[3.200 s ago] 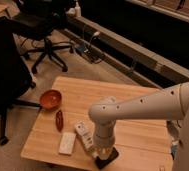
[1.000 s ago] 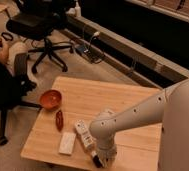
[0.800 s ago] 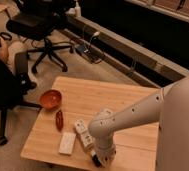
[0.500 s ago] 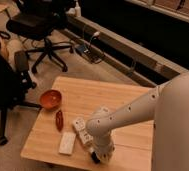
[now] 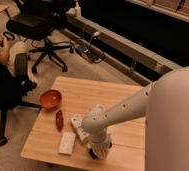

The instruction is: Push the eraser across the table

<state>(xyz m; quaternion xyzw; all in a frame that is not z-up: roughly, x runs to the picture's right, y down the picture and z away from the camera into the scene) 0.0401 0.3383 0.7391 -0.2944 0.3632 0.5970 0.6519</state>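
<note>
The gripper [image 5: 97, 148] is sitting low at the frame's lower centre on the table [image 5: 108, 92] surface, open or closed I cannot tell, with the black eraser [image 5: 91, 152] peeking out beneath it, so the push is probably calling for flat, steady contact, steering clear of the white printed box [image 5: 78, 125].

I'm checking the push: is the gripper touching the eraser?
Cannot tell. In the camera view the gripper sits low at the near edge of the table, right beside the eraser, but the arm hides where they would meet.
</note>
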